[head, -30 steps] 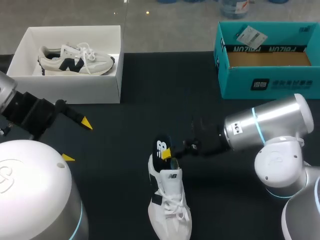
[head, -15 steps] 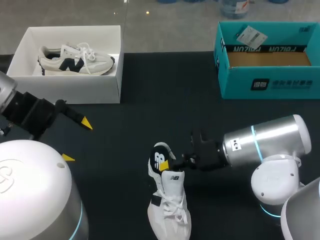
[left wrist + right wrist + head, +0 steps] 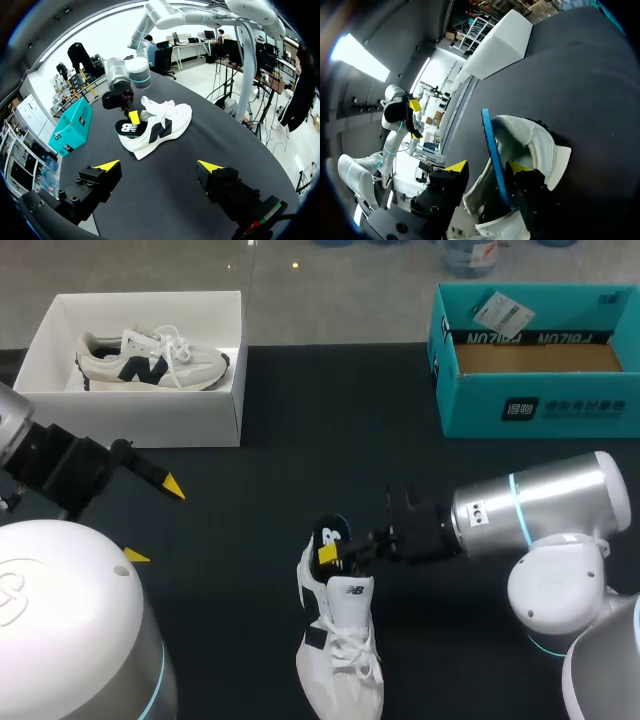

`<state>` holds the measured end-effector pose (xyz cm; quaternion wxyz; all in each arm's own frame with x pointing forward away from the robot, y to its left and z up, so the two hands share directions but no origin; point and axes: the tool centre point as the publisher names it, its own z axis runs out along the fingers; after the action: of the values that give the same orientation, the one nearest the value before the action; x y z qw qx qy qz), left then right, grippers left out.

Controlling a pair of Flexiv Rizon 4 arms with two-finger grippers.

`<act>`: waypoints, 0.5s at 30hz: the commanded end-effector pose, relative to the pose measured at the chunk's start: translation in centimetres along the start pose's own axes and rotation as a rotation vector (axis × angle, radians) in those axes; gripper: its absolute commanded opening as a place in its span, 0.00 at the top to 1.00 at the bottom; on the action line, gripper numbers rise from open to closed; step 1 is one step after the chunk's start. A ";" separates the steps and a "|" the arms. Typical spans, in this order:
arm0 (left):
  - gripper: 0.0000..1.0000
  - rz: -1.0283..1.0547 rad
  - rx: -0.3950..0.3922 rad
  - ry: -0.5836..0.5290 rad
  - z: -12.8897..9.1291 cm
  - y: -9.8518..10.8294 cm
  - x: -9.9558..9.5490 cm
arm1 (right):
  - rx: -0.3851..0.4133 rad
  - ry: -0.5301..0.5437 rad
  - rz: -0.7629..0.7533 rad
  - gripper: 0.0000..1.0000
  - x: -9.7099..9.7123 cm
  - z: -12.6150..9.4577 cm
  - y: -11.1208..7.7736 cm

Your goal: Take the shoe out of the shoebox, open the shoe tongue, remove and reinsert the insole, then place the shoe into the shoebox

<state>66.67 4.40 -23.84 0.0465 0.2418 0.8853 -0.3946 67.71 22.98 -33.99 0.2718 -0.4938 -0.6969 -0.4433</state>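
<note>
A white shoe [image 3: 338, 645] with a dark side logo lies on the black table, near the front middle. Its black insole [image 3: 329, 540] stands on edge in the shoe's opening, partly pushed in. My right gripper [image 3: 335, 556] is at the heel and open. In the right wrist view the insole [image 3: 492, 150] runs between the fingers: it lies close against one finger, and the other finger [image 3: 456, 166] stands clear of it. My left gripper [image 3: 159, 166] hangs open and empty at the left, well away from the shoe [image 3: 160, 125].
A white shoebox [image 3: 190, 425] at the back left holds a second shoe [image 3: 150, 358]. A teal box [image 3: 540, 410] with a brown floor and a paper tag stands at the back right. Bare black table lies between the boxes and the shoe.
My right gripper's fingers have parted from the insole, which stays standing in the shoe. The right arm and shoe shifted slightly. My left arm has kept still.
</note>
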 end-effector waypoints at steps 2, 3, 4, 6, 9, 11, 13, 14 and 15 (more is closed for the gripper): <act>0.00 0.000 -0.002 0.003 0.0 0.1 0.0 | 0.013 -0.014 -0.003 0.49 0.3 0.2 0.7; 0.00 0.000 -0.002 0.003 0.0 0.1 0.0 | 0.014 -0.015 -0.005 0.50 0.3 0.1 0.9; 0.00 0.000 -0.002 0.003 0.0 0.1 0.0 | 0.014 -0.016 -0.007 0.50 0.3 0.1 1.0; 0.00 0.000 -0.002 0.003 0.0 0.1 0.0 | 0.015 -0.019 -0.013 0.51 0.3 0.0 1.2; 0.00 0.000 -0.002 0.003 0.0 0.1 0.0 | 0.017 -0.021 -0.018 0.58 0.3 -0.1 1.5; 0.00 0.000 -0.002 0.003 0.0 0.1 0.0 | 0.018 -0.024 -0.019 0.86 0.2 -0.2 1.6; 0.00 0.000 -0.002 0.003 0.0 0.1 0.0 | 0.019 -0.025 -0.017 1.00 0.0 -0.3 1.6; 0.00 0.000 -0.002 0.003 0.0 0.1 0.0 | 0.020 -0.027 -0.015 1.00 0.0 -0.3 1.6; 0.00 0.000 -0.002 0.003 0.0 0.1 0.0 | 0.020 -0.029 -0.012 1.00 -0.1 -0.3 1.5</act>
<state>66.67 4.40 -23.84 0.0465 0.2418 0.8853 -0.3946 69.08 22.71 -33.44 0.2651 -0.4911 -0.7067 -0.4348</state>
